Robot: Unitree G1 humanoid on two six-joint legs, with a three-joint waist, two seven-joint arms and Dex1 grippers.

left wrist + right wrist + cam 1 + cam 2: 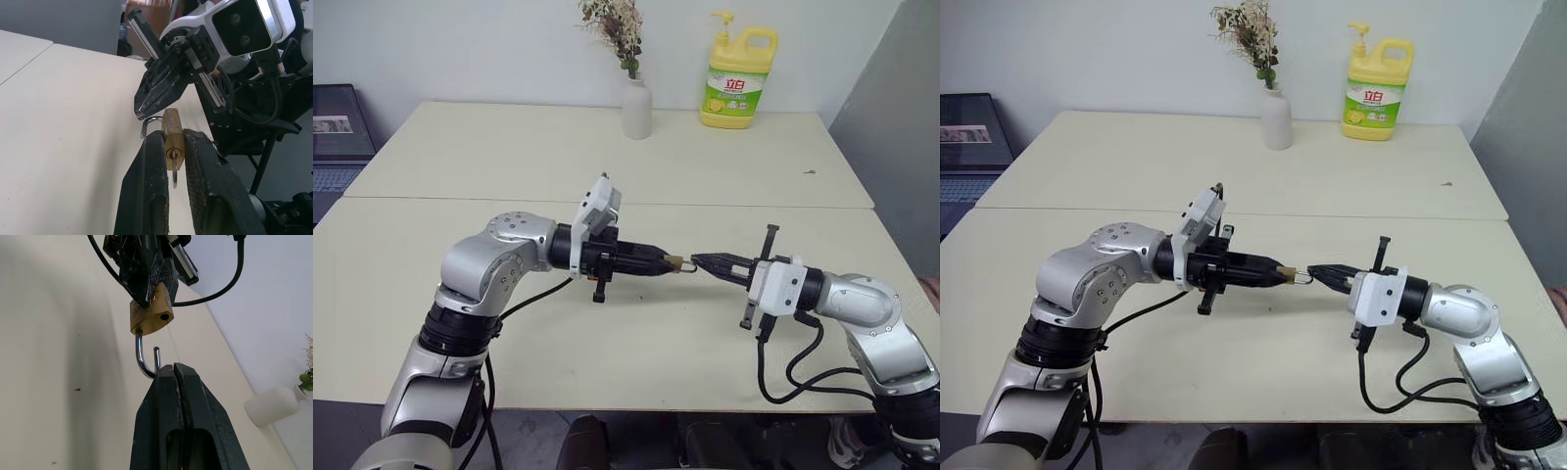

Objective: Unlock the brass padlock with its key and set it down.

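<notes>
The brass padlock (173, 134) hangs above the table, its gold body clamped between the fingers of my left gripper (671, 262). Its key (174, 179) sticks out of the keyhole on the side facing my left wrist. The silver shackle (142, 355) is sprung open: one leg stands free of the body and its empty hole shows. My right gripper (169, 366) is shut, and its tips press against the shackle's bend. They do not pinch it. The two grippers point at each other over the near table (607, 343).
A white vase of dried flowers (637, 108) and a yellow detergent bottle (740, 78) stand at the back of the far table. A dark laptop (337, 137) sits off to the left. A seam (460, 198) joins the two tables.
</notes>
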